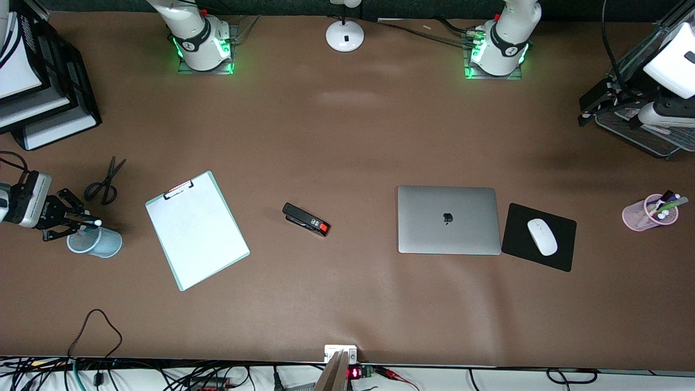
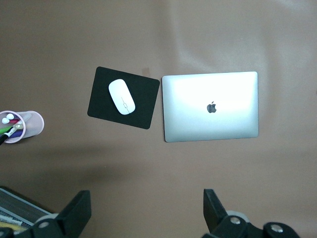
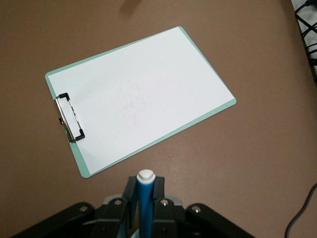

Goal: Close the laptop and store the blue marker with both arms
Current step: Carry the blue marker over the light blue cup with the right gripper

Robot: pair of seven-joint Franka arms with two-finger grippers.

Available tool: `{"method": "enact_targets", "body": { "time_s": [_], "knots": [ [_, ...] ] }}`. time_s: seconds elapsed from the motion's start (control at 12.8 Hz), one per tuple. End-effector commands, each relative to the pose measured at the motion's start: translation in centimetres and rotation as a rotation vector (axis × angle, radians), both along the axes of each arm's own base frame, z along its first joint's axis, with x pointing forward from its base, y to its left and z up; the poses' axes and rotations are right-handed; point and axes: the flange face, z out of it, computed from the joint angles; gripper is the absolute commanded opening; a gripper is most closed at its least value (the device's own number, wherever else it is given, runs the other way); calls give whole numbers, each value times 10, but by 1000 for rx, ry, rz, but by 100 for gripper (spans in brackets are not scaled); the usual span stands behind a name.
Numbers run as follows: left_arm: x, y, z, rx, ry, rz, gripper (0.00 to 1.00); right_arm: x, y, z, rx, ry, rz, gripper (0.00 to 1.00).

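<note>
The silver-grey laptop (image 1: 448,219) lies closed on the table, apple logo up; it also shows in the left wrist view (image 2: 210,106). My right gripper (image 1: 81,220) is shut on the blue marker (image 1: 87,221), its white end pointing out, just over a light blue cup (image 1: 98,241) at the right arm's end of the table. In the right wrist view the marker (image 3: 145,198) stands clamped between the fingers (image 3: 130,191) of the right gripper (image 3: 144,191). My left gripper (image 2: 146,208) is open and empty, high over the table near the left arm's end.
A black mouse pad (image 1: 516,228) with a white mouse (image 1: 542,237) lies beside the laptop. A pink cup of pens (image 1: 650,213) stands toward the left arm's end. A clipboard (image 1: 196,229) and stapler lie between laptop and blue cup, and scissors lie near the cup.
</note>
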Motion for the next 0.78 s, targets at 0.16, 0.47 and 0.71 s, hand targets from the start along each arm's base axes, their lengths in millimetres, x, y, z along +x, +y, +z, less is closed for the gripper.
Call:
{"method": "enact_targets", "body": {
  "time_s": [0.16,0.47,0.71],
  "knots": [
    [-3,-5,5,-12,-5,-33,100,-10,-18,-10,83,10,4,2],
    [-6,-1,3,-22,12,-33,100,-5,-29,-4,142,44,35,2],
    [-8,-5,3,-21,18,-36,100,-12,-36,-4,163,49,68,2]
  ]
}}
